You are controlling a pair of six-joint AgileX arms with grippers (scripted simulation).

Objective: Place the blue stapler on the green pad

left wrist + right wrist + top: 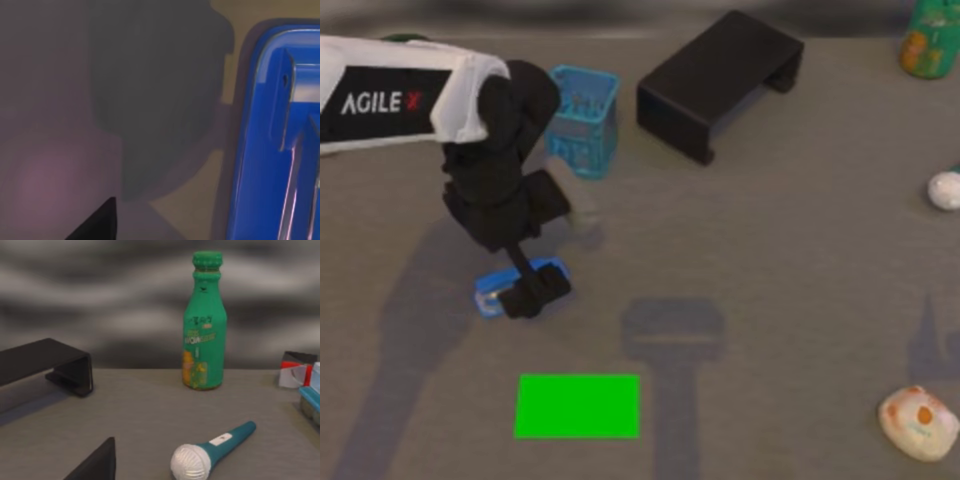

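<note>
While my left gripper [528, 296] covers the blue stapler [492, 291], finger spread unclear, the green pad [577, 406] lies at five o'clock, unobstructed.

Light-blue mesh basket [583, 120] just left of the black stand [718, 82]. Green bottle [204, 322] upright, far right of the stand. Teal microphone [212, 451] lying near the bottle. White-orange rounded object [919, 422] well below the stand, far right.
</note>
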